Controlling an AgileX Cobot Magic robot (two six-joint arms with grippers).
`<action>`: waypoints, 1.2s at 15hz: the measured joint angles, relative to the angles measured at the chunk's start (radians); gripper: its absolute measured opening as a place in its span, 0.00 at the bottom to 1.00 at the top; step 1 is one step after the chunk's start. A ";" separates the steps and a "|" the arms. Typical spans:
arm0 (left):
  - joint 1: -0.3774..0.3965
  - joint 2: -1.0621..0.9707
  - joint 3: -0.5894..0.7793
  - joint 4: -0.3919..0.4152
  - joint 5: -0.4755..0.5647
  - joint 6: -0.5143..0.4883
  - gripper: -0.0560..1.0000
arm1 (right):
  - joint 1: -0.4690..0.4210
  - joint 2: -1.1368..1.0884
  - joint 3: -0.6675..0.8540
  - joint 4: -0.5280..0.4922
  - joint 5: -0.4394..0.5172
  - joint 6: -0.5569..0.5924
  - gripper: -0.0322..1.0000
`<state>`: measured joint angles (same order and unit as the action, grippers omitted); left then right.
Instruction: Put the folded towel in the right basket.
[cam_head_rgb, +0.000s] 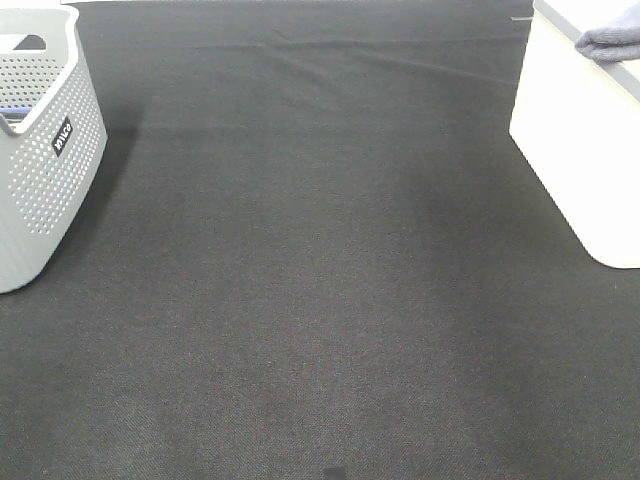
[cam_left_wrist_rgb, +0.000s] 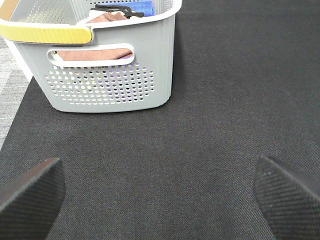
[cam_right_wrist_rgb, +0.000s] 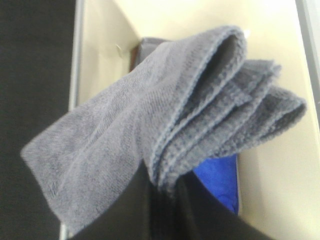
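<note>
The folded grey towel hangs in my right gripper, which is shut on its folded end. It hangs over the open top of the cream right basket. In the exterior high view the towel shows at the top right, above that basket; the arm itself is out of that frame. My left gripper is open and empty, well above the black mat in front of the grey left basket.
A blue cloth lies inside the right basket. The grey perforated basket at the left holds brown and blue cloths. A black mat lies between the baskets.
</note>
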<state>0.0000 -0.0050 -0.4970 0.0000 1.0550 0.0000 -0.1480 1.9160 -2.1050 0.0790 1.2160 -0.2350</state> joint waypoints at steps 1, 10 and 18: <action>0.000 0.000 0.000 0.000 0.000 0.000 0.97 | 0.000 0.026 0.000 -0.009 -0.002 0.000 0.10; 0.000 0.000 0.000 0.000 0.000 0.000 0.97 | -0.070 0.212 0.000 0.044 -0.062 0.109 0.37; 0.000 0.000 0.000 0.000 0.000 0.000 0.97 | -0.070 0.178 0.000 0.110 -0.058 0.125 0.78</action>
<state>0.0000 -0.0050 -0.4970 0.0000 1.0550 0.0000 -0.2180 2.0940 -2.1050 0.1890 1.1580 -0.1100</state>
